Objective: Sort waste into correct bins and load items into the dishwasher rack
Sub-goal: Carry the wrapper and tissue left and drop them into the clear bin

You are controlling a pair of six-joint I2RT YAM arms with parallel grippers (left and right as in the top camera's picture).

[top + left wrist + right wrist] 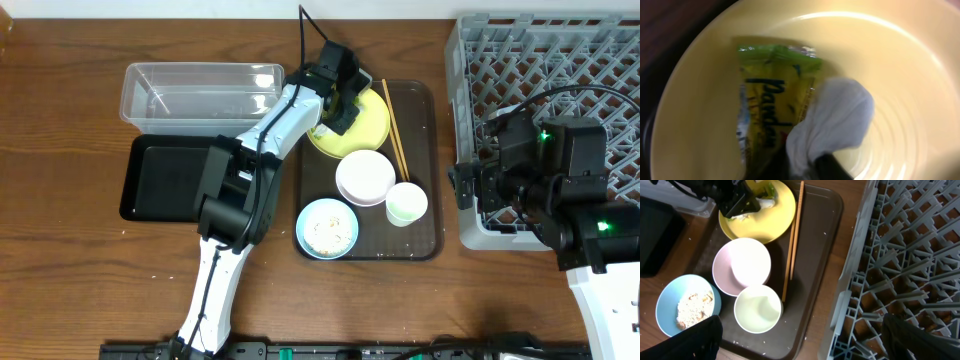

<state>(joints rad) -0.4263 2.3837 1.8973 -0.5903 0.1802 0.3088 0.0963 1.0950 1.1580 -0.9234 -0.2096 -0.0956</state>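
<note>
left pincer (341,103) low over the yellow plate (905,55) on the brown tray (425,150), seemingly pinching the white scrap (837,117) lying against the wrapper (772,95); best to lift straight, slowly, checking the wrapper comes too before swinging binward.

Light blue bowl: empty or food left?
Not empty. White rice-like leftovers cover the floor of the light blue bowl, in both overhead and right wrist views.

table (60,150), tub (135,95), black tray (165,185), serving tray (420,110), rack (560,50)
</note>
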